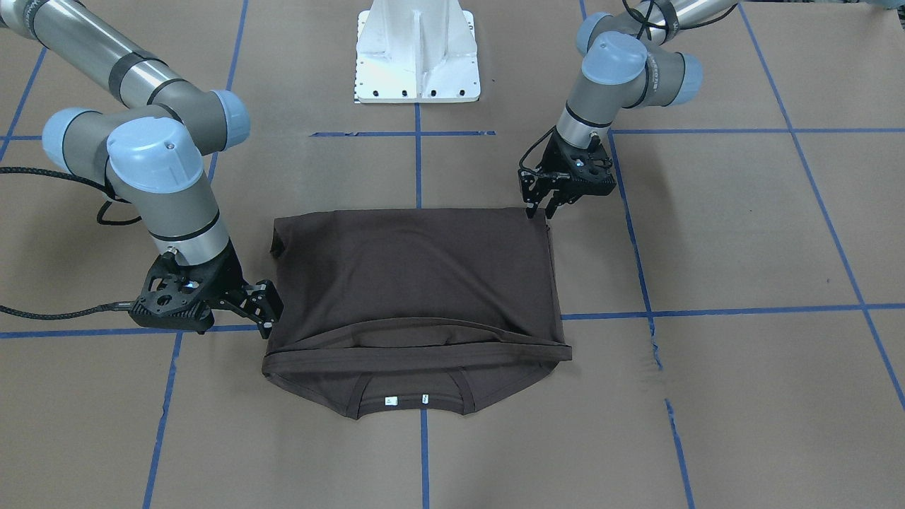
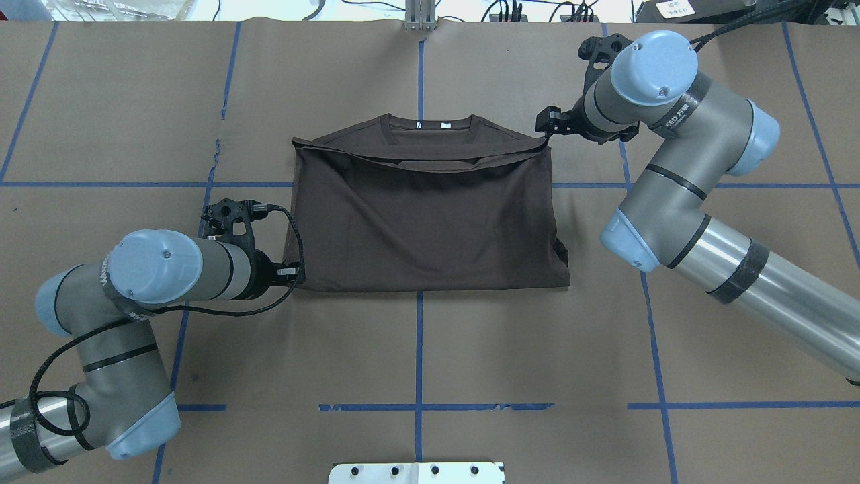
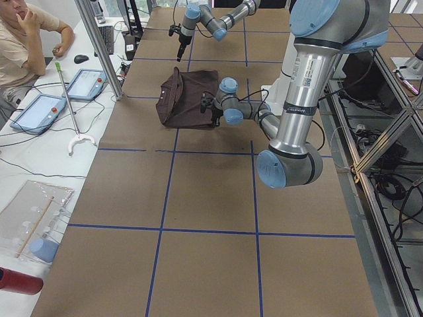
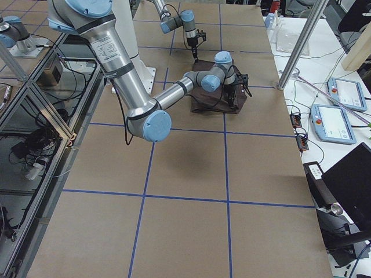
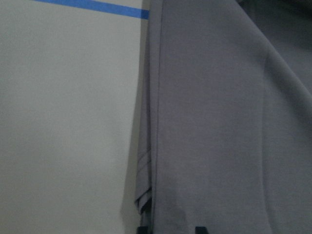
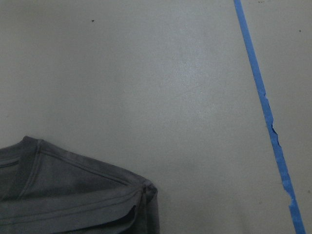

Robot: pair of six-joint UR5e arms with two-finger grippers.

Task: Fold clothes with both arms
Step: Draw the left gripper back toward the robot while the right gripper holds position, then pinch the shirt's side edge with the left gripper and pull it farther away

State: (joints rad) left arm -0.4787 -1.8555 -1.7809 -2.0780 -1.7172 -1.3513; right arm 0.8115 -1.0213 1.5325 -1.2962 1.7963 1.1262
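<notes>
Tape (image 1: pixel 714 309) in blue lines grids the brown-papered counter (image 1: pixel 735 226); a person (image 3: pixel 30 33) sits at a white side table (image 3: pixel 39 155). The folded dark brown T-shirt (image 1: pixel 417 276) lies flat mid-counter, collar away from the white pedestal (image 1: pixel 417 56). The left arm's (image 1: pixel 611 71) jaws stand slightly parted at its pedestal-side corner. The right arm's (image 1: pixel 162 184) jaws, also parted, sit at the opposite side's shoulder corner.

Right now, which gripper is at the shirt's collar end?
The right gripper, at the shoulder corner; the left gripper is at the folded edge nearest the robot.
</notes>
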